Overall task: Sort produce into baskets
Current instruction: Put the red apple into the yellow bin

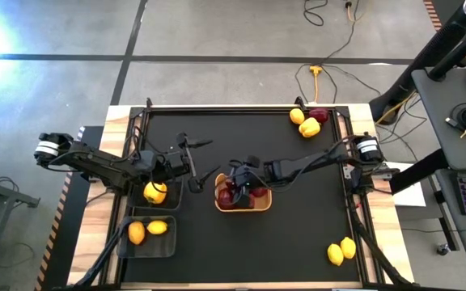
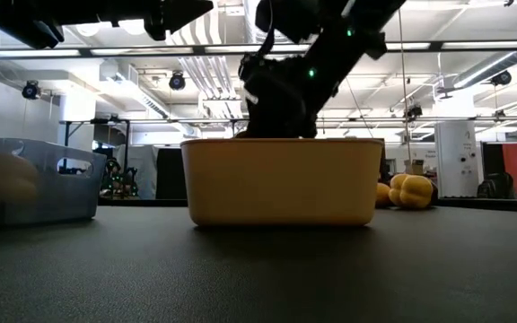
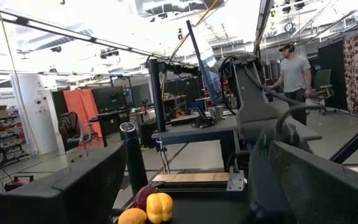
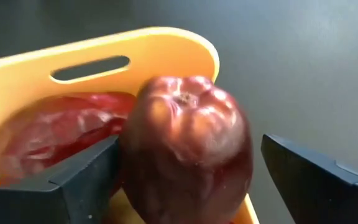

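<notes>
My right gripper (image 1: 237,184) is open over the yellow-tan tray (image 1: 244,208), which holds several dark red fruits (image 1: 231,196). In the right wrist view its fingers stand on either side of one dark red fruit (image 4: 188,155) at the tray's rim (image 4: 166,43). My left gripper (image 1: 195,159) is open and empty, held level above the table beside the dark bin (image 1: 168,187) that holds a yellow bell pepper (image 1: 154,192). A second dark bin (image 1: 146,240) holds an orange and a lemon (image 1: 146,230). My right gripper has one finger (image 4: 82,180) right at the dark red fruit's side (image 4: 132,162); whether it touches, I cannot tell. The other finger (image 4: 309,180) stands apart from the fruit. The fruit sits in the tray on other red fruits, its dimpled end showing.
A yellow pepper, an orange fruit and a red fruit (image 1: 310,123) lie at the table's far right corner, and also show in the left wrist view (image 3: 148,208). Two lemons (image 1: 341,250) lie near the right front. A person (image 3: 294,78) stands in the room beyond the table.
</notes>
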Available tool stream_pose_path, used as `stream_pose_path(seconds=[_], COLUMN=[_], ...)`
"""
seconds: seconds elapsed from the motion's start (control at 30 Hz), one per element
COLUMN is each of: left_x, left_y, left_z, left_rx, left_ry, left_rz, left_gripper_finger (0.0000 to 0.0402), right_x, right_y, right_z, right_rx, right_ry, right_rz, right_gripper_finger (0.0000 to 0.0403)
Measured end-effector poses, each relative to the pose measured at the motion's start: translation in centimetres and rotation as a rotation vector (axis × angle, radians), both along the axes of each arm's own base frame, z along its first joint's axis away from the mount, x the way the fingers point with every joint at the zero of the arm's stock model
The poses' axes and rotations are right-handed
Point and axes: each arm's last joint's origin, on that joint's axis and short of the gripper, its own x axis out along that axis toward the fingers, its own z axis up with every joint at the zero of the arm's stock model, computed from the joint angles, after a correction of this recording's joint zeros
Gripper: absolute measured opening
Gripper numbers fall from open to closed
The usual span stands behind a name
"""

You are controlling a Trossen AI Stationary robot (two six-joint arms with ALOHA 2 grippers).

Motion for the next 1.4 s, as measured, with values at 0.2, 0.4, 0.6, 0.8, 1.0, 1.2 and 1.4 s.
stream_pose_path(seconds=[0.2,0.4,0.6,0.8,1.0,1.2,1.4], left_x=[0.0,0.0,0.0,0.0,0.0,0.0,0.0], left_y=[0.0,0.0,0.0,0.0,0.0,0.0,0.0], left_z=[0.0,0.0,0.0,0.0,0.0,-0.1,-0.1], left_rx=[0.001,0.000,0.000,0.000,0.000,0.000,0.000], left_ry=[0.005,0.005,0.005,0.004,0.005,0.013,0.013], left_rz=[0.000,0.001,0.002,0.003,0.003,0.008,0.009], left_gripper_finger=[0.0372,0.0372,0.0372,0.0372,0.0372,0.0372,0.0372], right_x=[-0.2,-0.7,-0.7,0.0,0.5,0.6,-1.5], right_y=[0.0,0.1,-0.2,-0.2,-0.1,-0.1,-0.5], right_z=[3.3,6.4,6.2,2.9,-0.2,1.9,6.6], right_rx=[-0.009,-0.026,-0.051,-0.022,-0.036,-0.046,-0.101], right_ry=[0.019,0.008,-0.028,0.015,0.101,0.052,-0.012], right_rz=[0.012,-0.007,-0.140,-0.185,-0.189,-0.156,-0.196], right_gripper_finger=[0.0384,0.0384,0.0384,0.0384,0.0384,0.0384,0.0384])
